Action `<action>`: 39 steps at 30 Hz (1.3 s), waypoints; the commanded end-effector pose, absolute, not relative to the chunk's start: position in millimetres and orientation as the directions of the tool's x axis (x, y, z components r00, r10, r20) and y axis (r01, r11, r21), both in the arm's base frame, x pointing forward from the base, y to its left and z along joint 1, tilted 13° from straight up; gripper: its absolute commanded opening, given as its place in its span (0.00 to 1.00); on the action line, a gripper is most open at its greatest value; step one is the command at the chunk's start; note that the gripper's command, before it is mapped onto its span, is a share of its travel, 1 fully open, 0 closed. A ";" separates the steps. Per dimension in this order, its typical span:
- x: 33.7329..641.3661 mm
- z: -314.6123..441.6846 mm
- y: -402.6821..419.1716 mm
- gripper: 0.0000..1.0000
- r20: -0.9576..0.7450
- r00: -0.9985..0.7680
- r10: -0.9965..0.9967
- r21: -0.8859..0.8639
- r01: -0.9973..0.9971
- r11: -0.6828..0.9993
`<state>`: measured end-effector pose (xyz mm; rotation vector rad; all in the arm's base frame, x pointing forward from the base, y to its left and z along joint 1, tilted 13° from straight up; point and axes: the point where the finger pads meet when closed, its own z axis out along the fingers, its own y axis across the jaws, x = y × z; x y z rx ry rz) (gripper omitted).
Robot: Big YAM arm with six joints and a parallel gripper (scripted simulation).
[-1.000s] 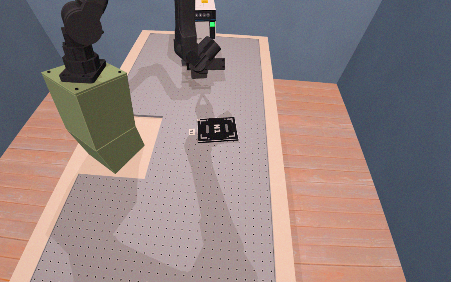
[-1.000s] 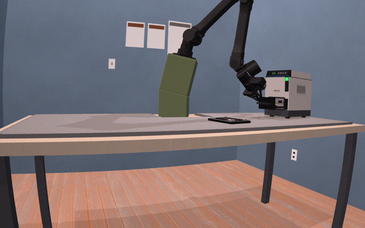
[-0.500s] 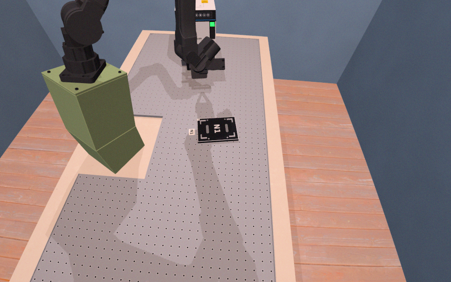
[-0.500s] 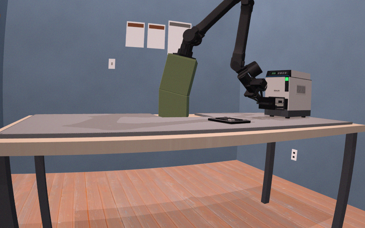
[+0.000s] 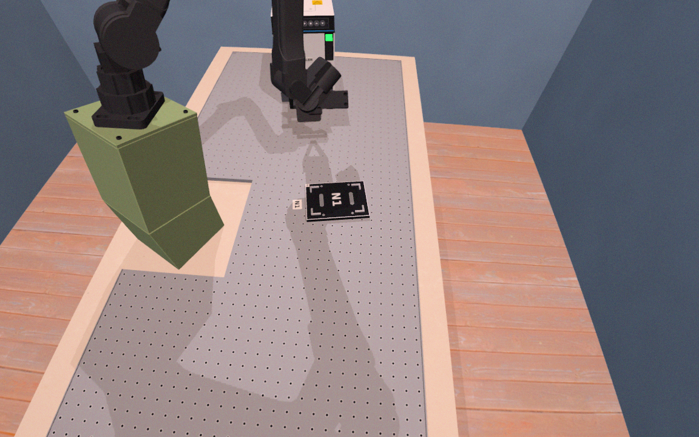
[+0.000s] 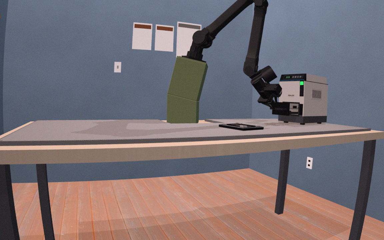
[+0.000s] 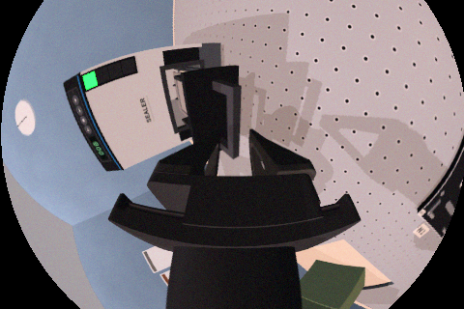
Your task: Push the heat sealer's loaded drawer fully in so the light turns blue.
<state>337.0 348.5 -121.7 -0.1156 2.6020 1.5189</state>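
The heat sealer (image 6: 305,98) stands at the far end of the table, and its light (image 6: 301,82) is green. The light also shows in the overhead view (image 5: 328,37) and the wrist view (image 7: 89,79). The black drawer (image 6: 287,108) sticks out of the sealer's front. My gripper (image 6: 272,105) is at the drawer's outer end, tilted down, with its fingers partly open and nothing between them. In the wrist view the drawer shows beyond the fingers. I cannot tell whether they touch it. The seal sheet and frame are hidden.
A black plate marked N1 (image 5: 337,200) lies flat mid-table, with a small tag (image 5: 296,204) beside it. The green arm pedestal (image 5: 140,173) stands at the left. The table's far edge is just behind the sealer (image 5: 317,27).
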 end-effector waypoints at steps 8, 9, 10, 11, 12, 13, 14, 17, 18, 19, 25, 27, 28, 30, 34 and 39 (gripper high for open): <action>333.6 -130.4 356.9 0.30 -0.138 -0.990 -0.005 0.862 -0.123 0.491; 333.2 -131.3 357.2 0.30 -0.135 -0.991 -0.005 0.862 -0.120 0.493; 333.4 -131.5 357.9 0.30 -0.136 -0.991 -0.005 0.862 -0.121 0.492; 333.8 -131.2 358.7 0.30 -0.139 -0.990 -0.005 0.863 -0.123 0.491; 333.8 -131.7 359.3 0.30 -0.138 -0.990 -0.005 0.862 -0.123 0.491; 333.3 -132.6 359.5 0.30 -0.135 -0.991 -0.005 0.862 -0.120 0.493; 333.5 -132.8 360.2 0.30 -0.135 -0.991 -0.005 0.862 -0.120 0.492; 333.5 -134.0 361.8 0.30 -0.135 -0.991 -0.005 0.862 -0.120 0.493; 333.5 -134.0 361.8 0.30 -0.135 -0.991 -0.005 0.862 -0.120 0.493; 333.5 -134.0 361.8 0.30 -0.135 -0.991 -0.005 0.862 -0.120 0.493; 334.1 -135.4 365.6 0.30 -0.138 -0.990 -0.005 0.863 -0.123 0.491; 333.8 -136.5 366.5 0.30 -0.135 -0.991 -0.005 0.862 -0.120 0.492; 333.7 -137.0 367.0 0.30 -0.134 -0.991 -0.005 0.862 -0.120 0.493; 334.3 -137.0 368.5 0.30 -0.138 -0.990 -0.005 0.863 -0.123 0.491; 334.4 -138.3 370.8 0.30 -0.138 -0.990 -0.005 0.863 -0.123 0.491; 333.6 -141.8 364.2 0.30 -0.120 -0.993 0.001 0.858 -0.104 0.503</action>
